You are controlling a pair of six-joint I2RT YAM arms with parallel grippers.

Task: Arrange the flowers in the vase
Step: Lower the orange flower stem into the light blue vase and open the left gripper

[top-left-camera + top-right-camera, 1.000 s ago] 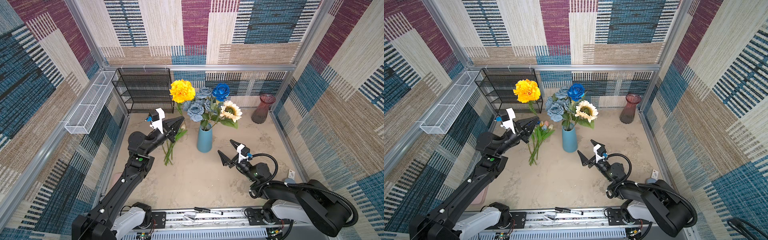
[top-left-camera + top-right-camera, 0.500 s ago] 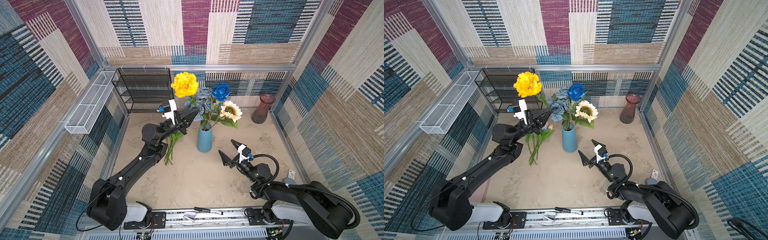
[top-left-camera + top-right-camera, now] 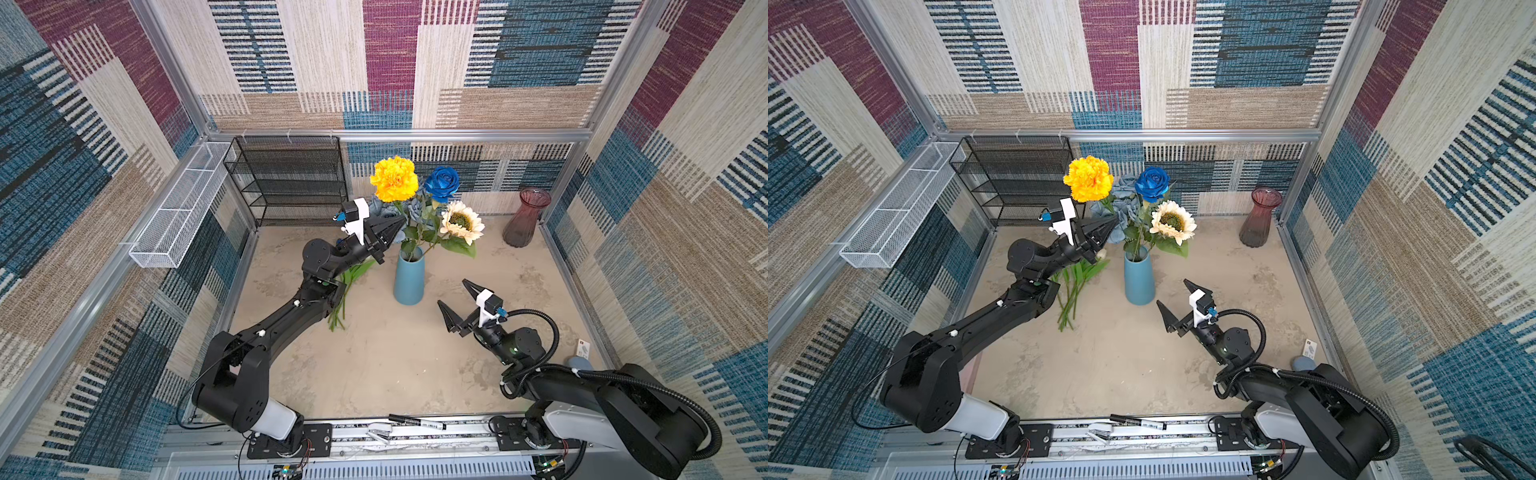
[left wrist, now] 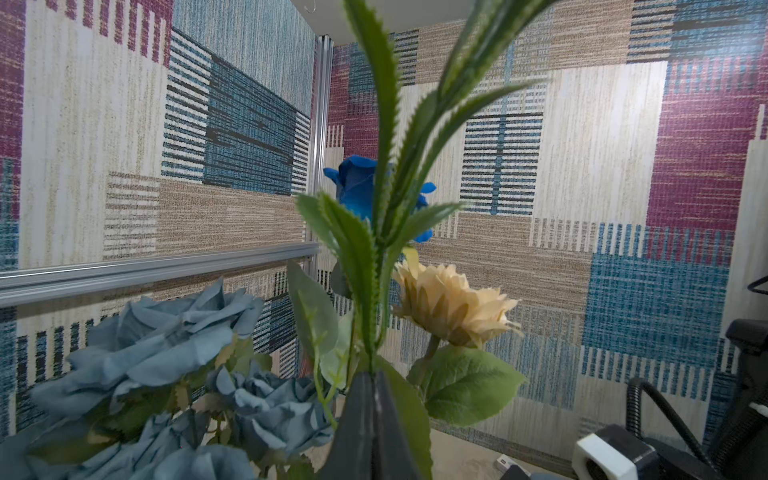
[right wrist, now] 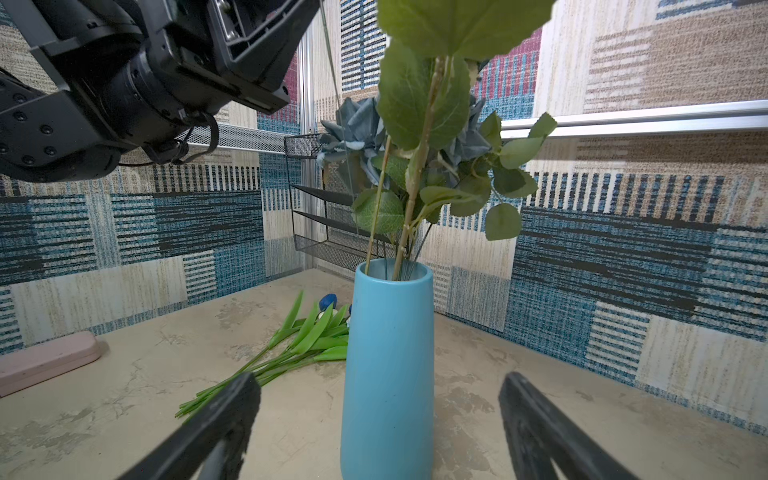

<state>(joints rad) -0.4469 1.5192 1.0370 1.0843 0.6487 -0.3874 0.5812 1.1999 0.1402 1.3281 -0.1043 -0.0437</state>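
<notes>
Starting big: the sandy table (image 3: 395, 374) spreads under both arms, and the black mesh shelf (image 3: 291, 183) stands at the back wall, behind the left fingers. Next, the blue vase (image 3: 409, 278), upright, just ahead of the right gripper (image 3: 453, 294), whose fingers stand wide apart with nothing between them. From the right wrist camera the vase (image 5: 388, 353) rises dead ahead of the gap between those two dark fingers (image 5: 224, 415).

Standing in the vase: dusty-blue roses (image 4: 166, 345), a bright blue rose (image 3: 444, 183) and a cream sunflower (image 3: 461, 220), all just past the left fingertips.

Now the action: the left gripper (image 3: 397, 224) is pinched tight on the green stem of the yellow marigold (image 3: 395, 178), lifted off the table, its bloom high above the fingers and beside the bright blue rose. The left wrist camera shows saw-edged leaves rising straight out of the closed fingers (image 4: 365, 415). Whether the stem's lower end reaches the vase mouth, I cannot tell.

Back from the left fingertips, below the wrist, a bunch of tulips (image 3: 1077, 278) lies flat on the table beside the vase. Smallest: a black pen (image 3: 417, 422) on the front rail, well on the near side of both grippers.
</notes>
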